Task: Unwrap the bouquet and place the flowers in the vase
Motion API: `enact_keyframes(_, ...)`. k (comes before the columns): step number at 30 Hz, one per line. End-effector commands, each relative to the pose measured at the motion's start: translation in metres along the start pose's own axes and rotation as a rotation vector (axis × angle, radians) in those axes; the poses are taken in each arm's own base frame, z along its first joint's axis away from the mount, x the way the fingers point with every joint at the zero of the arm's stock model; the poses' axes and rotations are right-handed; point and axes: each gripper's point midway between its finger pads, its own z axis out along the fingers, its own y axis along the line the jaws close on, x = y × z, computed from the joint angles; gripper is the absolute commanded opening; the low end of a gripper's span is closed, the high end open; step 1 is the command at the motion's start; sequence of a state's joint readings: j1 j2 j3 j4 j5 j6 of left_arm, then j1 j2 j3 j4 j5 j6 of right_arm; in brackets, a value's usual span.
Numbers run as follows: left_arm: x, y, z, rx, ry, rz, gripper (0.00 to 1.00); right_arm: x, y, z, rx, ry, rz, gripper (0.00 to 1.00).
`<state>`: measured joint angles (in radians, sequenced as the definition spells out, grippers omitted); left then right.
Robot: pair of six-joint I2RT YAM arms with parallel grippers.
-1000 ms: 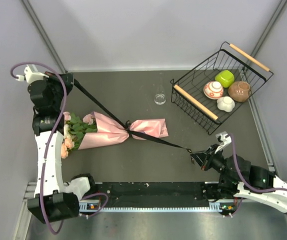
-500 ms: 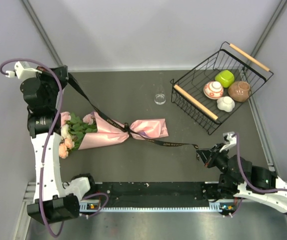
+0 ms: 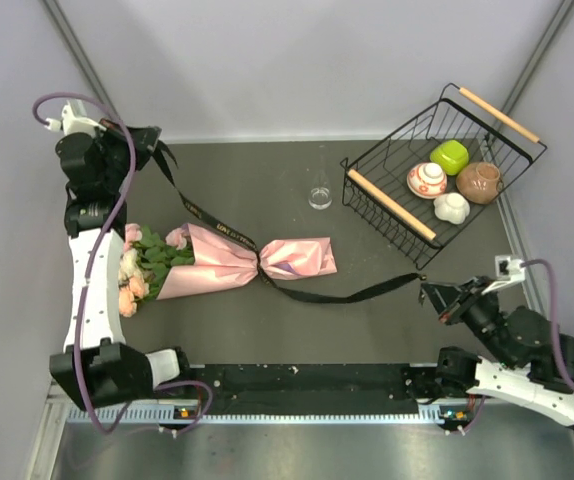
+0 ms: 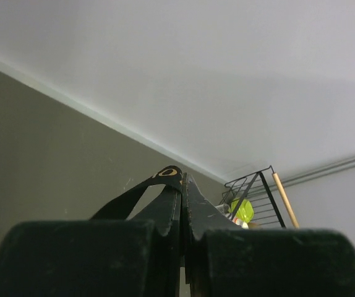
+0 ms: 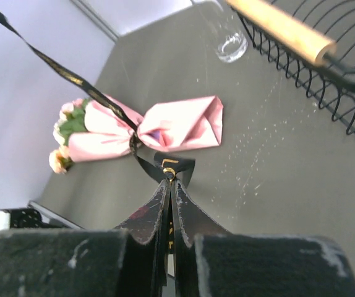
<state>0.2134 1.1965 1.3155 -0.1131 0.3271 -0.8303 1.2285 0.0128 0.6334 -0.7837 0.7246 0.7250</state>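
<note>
The bouquet (image 3: pixel 229 262) lies on the dark table, its pink paper (image 5: pixel 180 124) pinched at the waist by the black ribbon (image 3: pixel 332 298). The flowers (image 3: pixel 139 268) poke out of its left end, also seen in the right wrist view as pink and green flowers (image 5: pixel 68 127). My left gripper (image 3: pixel 157 150) is raised at the far left, shut on one ribbon end (image 4: pixel 165 174). My right gripper (image 3: pixel 430 293) is raised at the right, shut on the other ribbon end (image 5: pixel 175 164). The clear vase (image 3: pixel 320 196) stands upright behind the bouquet, apart from both grippers.
A black wire basket (image 3: pixel 390 203) with wooden handles stands at the back right, holding a green cup, a patterned bowl, a brown pot and a white dish. Its near handle (image 5: pixel 279 26) lies close to the vase (image 5: pixel 232 46). Grey walls enclose the table.
The right gripper has drawn back to the right with its ribbon end. The left gripper shifted slightly right at the back. The ribbon's right stretch now sags onto the table instead of running taut.
</note>
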Motion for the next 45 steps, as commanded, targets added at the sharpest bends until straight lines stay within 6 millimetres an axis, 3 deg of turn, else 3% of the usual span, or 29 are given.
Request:
enact_keyframes(1, 0.007, 0.008, 0.026, 0.036, 0.041, -0.006, 0.00, -0.038, -0.010, -0.026, -0.029, -0.103, 0.058, 0.00)
enact_keyframes(4, 0.022, 0.020, 0.047, 0.030, 0.108, -0.054, 0.00, -0.035, -0.014, -0.023, -0.005, -0.102, 0.074, 0.00)
enact_keyframes(9, 0.045, 0.023, 0.075, 0.040, 0.181, -0.061, 0.00, -0.010, -0.011, -0.010, 0.000, -0.051, 0.078, 0.00)
enact_keyframes(10, 0.060, 0.030, 0.083, 0.018, 0.221, -0.056, 0.00, -0.008, -0.004, -0.006, -0.013, -0.045, 0.077, 0.00)
enact_keyframes(12, 0.062, 0.028, 0.093, 0.002, 0.228, -0.031, 0.00, 0.011, 0.006, 0.004, -0.048, 0.007, 0.043, 0.00)
enact_keyframes(13, 0.078, 0.038, 0.099, -0.031, 0.273, -0.018, 0.00, 0.019, 0.012, 0.010, -0.060, 0.021, 0.033, 0.00)
enact_keyframes(15, 0.081, 0.037, 0.107, -0.048, 0.278, 0.012, 0.00, 0.041, 0.020, 0.022, -0.056, 0.100, -0.037, 0.00)
enact_keyframes(16, 0.092, 0.039, 0.113, -0.053, 0.304, 0.036, 0.00, 0.050, 0.022, 0.027, -0.052, 0.127, -0.061, 0.00)
enact_keyframes(21, 0.099, 0.032, 0.130, -0.079, 0.335, 0.102, 0.00, 0.082, 0.026, 0.049, 0.010, 0.247, -0.204, 0.00)
enact_keyframes(27, 0.104, 0.039, 0.139, -0.108, 0.357, 0.118, 0.00, 0.085, 0.028, 0.060, 0.055, 0.263, -0.261, 0.00)
enact_keyframes(31, 0.107, 0.039, 0.134, -0.115, 0.381, 0.128, 0.32, 0.090, 0.020, 0.060, 0.074, 0.264, -0.259, 0.00)
enact_keyframes(32, 0.106, 0.037, 0.132, -0.117, 0.379, 0.138, 0.49, 0.092, 0.019, 0.060, 0.071, 0.270, -0.260, 0.05)
enact_keyframes(34, 0.111, 0.027, 0.122, -0.113, 0.397, 0.178, 0.58, 0.097, 0.016, 0.060, 0.078, 0.287, -0.259, 0.06)
enact_keyframes(35, 0.114, 0.027, 0.118, -0.130, 0.394, 0.196, 0.68, 0.100, 0.017, 0.059, 0.070, 0.302, -0.256, 0.06)
enact_keyframes(36, 0.109, 0.016, 0.109, -0.118, 0.378, 0.226, 0.71, 0.102, 0.017, 0.059, 0.071, 0.307, -0.252, 0.07)
enact_keyframes(38, 0.128, 0.013, 0.095, -0.123, 0.406, 0.245, 0.78, 0.108, 0.016, 0.059, 0.066, 0.330, -0.259, 0.11)
enact_keyframes(39, 0.128, -0.001, 0.084, -0.104, 0.391, 0.265, 0.79, 0.112, 0.014, 0.059, 0.064, 0.344, -0.274, 0.19)
enact_keyframes(40, 0.143, 0.007, 0.076, -0.120, 0.419, 0.272, 0.79, 0.117, 0.017, 0.058, 0.047, 0.367, -0.280, 0.22)
enact_keyframes(41, 0.145, 0.001, 0.073, -0.100, 0.406, 0.284, 0.93, 0.122, 0.015, 0.059, 0.052, 0.392, -0.300, 0.24)
enact_keyframes(42, 0.141, -0.004, 0.064, -0.091, 0.388, 0.310, 0.99, 0.125, 0.016, 0.059, 0.048, 0.406, -0.311, 0.27)
enact_keyframes(43, 0.155, -0.003, 0.058, -0.092, 0.416, 0.324, 0.99, 0.129, 0.017, 0.058, 0.040, 0.426, -0.311, 0.39)
enact_keyframes(45, 0.159, -0.010, 0.044, -0.076, 0.418, 0.355, 0.99, 0.134, 0.015, 0.059, 0.053, 0.445, -0.320, 0.55)
